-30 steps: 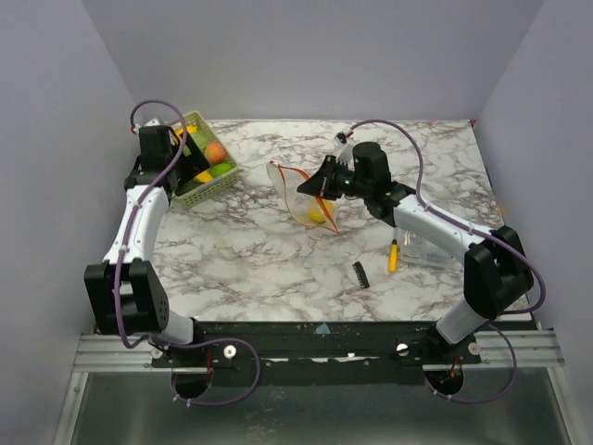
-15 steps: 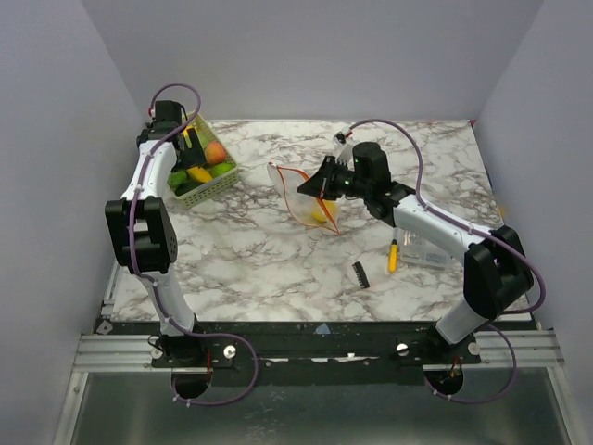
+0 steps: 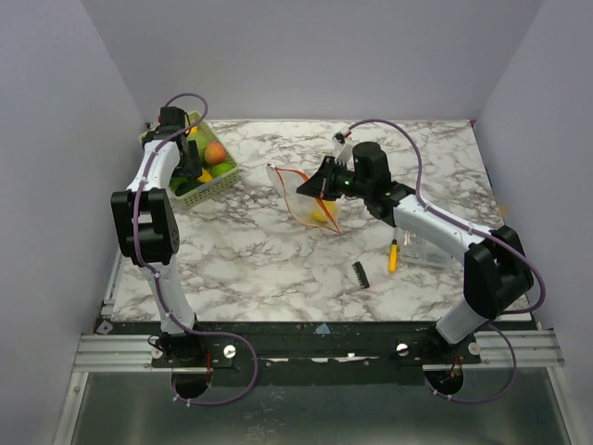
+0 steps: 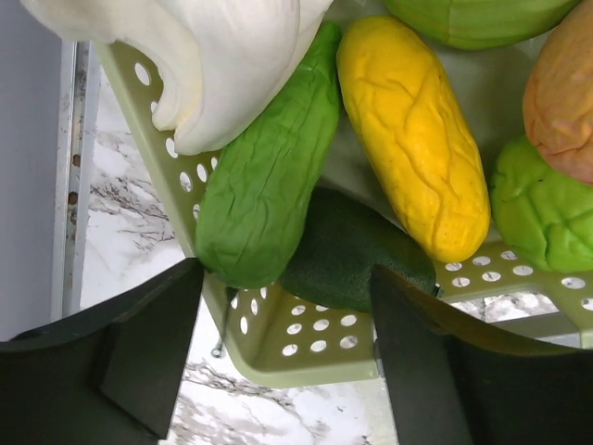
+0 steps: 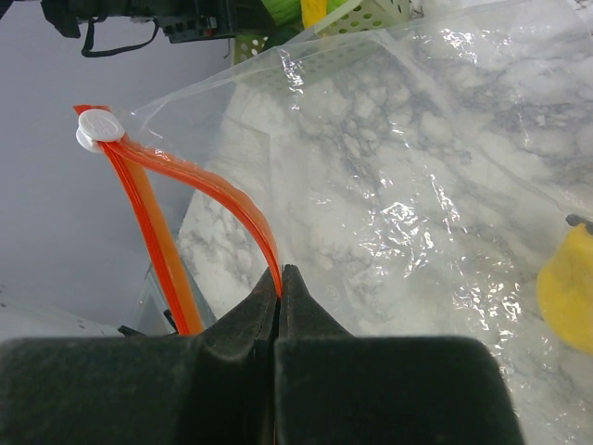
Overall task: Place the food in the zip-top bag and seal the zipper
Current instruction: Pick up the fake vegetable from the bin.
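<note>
One yellow food (image 5: 567,298) lies inside the zip-top bag (image 5: 398,176).

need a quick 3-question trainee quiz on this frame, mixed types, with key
1. True or false: the right end effector is shut on the zipper of the zip-top bag.
2. Where is most of the food? A) in the green basket B) in the bag C) in the right end effector.
3. Fill in: the left end effector hangs over the basket with jaws ___.
Key: 1 true; 2 A; 3 open.
</note>
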You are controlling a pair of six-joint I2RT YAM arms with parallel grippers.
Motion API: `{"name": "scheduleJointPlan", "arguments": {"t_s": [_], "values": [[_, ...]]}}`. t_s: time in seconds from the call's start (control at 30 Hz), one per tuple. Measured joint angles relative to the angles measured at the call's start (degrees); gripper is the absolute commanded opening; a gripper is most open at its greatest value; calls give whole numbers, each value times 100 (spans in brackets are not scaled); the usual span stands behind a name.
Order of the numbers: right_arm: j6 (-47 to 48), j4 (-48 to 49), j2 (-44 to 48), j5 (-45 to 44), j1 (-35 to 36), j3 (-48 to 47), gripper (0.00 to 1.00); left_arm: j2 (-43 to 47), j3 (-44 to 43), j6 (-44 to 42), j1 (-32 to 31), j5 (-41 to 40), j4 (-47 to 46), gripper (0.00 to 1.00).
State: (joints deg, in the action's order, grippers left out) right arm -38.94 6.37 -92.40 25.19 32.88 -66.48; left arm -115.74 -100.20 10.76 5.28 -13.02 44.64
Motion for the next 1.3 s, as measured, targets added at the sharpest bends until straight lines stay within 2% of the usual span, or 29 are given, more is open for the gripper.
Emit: {"name": "scheduleJointPlan", "arguments": {"t_s": [0.1,0.4,0.57,0.77,1.0,1.3], "values": [[0,0,-2,4,0,0,1,-55,-20,-50,2,0,2,57],[0,0,-52,22,0,0,1,-59,-39,-142,2,-9,-37,58],[0,0,-61,37,0,0,1,-96,-55,-170,2,-33,-35,35],[0,0,-61,66,0,0,1,-129,-66,-177,2,-94,-33,17],[0,0,-61,68,0,0,1,15,-48,-9,0,-94,96,13],[-2,0,-61,105,0,0,1,1401,393,275,-149,251,199,7]]}}
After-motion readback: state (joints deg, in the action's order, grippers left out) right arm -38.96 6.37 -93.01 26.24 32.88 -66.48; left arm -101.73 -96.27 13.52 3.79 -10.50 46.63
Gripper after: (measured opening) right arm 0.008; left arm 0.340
